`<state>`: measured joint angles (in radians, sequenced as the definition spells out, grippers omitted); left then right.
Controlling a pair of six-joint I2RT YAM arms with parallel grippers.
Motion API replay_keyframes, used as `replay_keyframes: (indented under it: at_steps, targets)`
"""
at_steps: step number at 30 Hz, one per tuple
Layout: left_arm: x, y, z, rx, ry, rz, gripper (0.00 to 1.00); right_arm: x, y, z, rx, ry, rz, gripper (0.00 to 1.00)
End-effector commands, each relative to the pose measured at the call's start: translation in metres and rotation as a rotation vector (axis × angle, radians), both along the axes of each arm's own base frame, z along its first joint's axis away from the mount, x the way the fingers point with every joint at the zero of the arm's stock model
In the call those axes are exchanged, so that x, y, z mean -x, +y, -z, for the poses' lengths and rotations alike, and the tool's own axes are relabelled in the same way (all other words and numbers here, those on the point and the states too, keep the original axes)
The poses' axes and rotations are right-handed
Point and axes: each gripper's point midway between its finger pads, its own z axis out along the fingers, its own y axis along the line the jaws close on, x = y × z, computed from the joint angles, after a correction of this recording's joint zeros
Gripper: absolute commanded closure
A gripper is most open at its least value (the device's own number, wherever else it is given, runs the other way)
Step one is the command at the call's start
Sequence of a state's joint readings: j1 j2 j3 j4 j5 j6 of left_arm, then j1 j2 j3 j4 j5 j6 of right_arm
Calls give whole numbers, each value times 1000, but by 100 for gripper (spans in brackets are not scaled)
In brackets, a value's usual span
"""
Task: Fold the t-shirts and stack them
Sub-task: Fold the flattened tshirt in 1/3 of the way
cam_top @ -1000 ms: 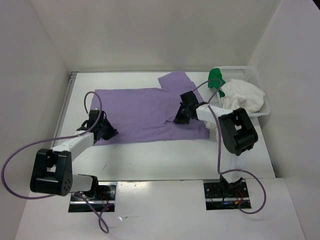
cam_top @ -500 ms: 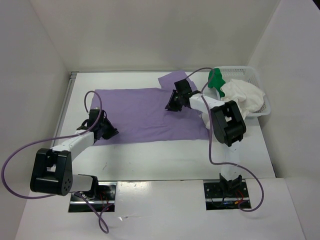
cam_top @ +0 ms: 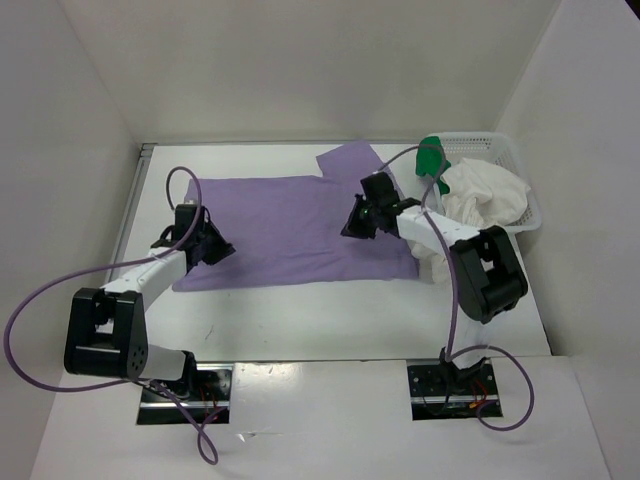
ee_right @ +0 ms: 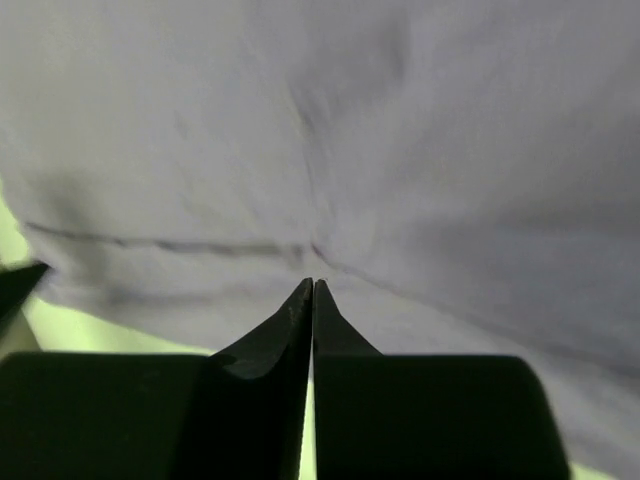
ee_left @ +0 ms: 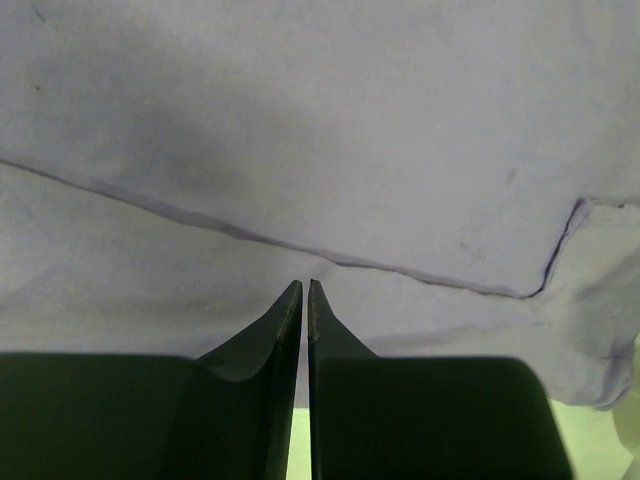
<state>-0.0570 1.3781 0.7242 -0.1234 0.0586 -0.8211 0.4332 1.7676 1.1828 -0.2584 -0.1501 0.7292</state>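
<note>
The lavender t-shirt (cam_top: 285, 225) lies spread flat on the white table, one sleeve (cam_top: 348, 160) sticking out at the back. My left gripper (cam_top: 218, 250) sits at the shirt's left edge. In the left wrist view its jaws (ee_left: 303, 283) are pinched together above the lavender cloth (ee_left: 330, 130). My right gripper (cam_top: 352, 226) is above the shirt's right half, jaws (ee_right: 313, 281) closed over the cloth (ee_right: 400, 130) at a seam. The white t-shirt (cam_top: 485, 195) and the green t-shirt (cam_top: 432, 158) lie bunched in the basket.
The white mesh basket (cam_top: 520, 165) stands at the back right corner, against the right wall. White walls close in the table on the left, back and right. Purple cables loop from both arms over the table.
My right gripper swung out towards the back sleeve, came back over the shirt's right half and closed its jaws. My left gripper moved a little farther back along the left edge.
</note>
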Motion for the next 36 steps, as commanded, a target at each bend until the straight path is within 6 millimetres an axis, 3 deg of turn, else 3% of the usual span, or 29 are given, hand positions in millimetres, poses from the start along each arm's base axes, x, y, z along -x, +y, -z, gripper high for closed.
replay_keyframes:
  at_steps: [1, 2, 6, 11, 15, 20, 22, 25, 27, 28, 33, 34, 36]
  targets:
    - [-1, 2, 3, -32, 2, 39, 89, 37, 26, 20, -2, 33, -93, 98]
    - [-5, 2, -3, -31, -14, 38, 89, 44, 32, 32, 12, 59, -112, 100]
    - [-23, 0, -15, -43, -40, 66, 88, 61, 78, 36, 10, 63, -213, 100]
    - [-38, 2, -26, -41, -54, 69, 84, 57, 92, 41, 9, 59, -232, 100]
    - [-47, 27, -27, -44, -54, 15, 81, 63, 91, 61, 36, 102, -226, 100]
    - [-69, 80, -33, -57, -73, -117, 72, 101, 93, 86, 69, 159, -273, 100]
    - [-80, 92, -38, -83, -91, -151, 69, 114, 92, 93, 95, 180, -290, 100]
    - [-100, 111, -45, -97, -121, -203, 62, 130, 87, 98, 110, 197, -308, 100]
    - [-110, 122, -42, -106, -121, -242, 60, 132, 81, 94, 127, 192, -308, 100]
    - [-119, 124, -50, -108, -143, -243, 58, 129, 81, 89, 131, 169, -312, 100]
    - [-151, 148, -44, -156, -144, -302, 57, 138, 75, 86, 153, 186, -347, 100]
    - [-157, 149, -34, -155, -125, -301, 55, 142, 73, 87, 154, 203, -353, 100]
    - [-175, 158, -41, -187, -151, -306, 54, 141, 76, 81, 145, 197, -367, 98]
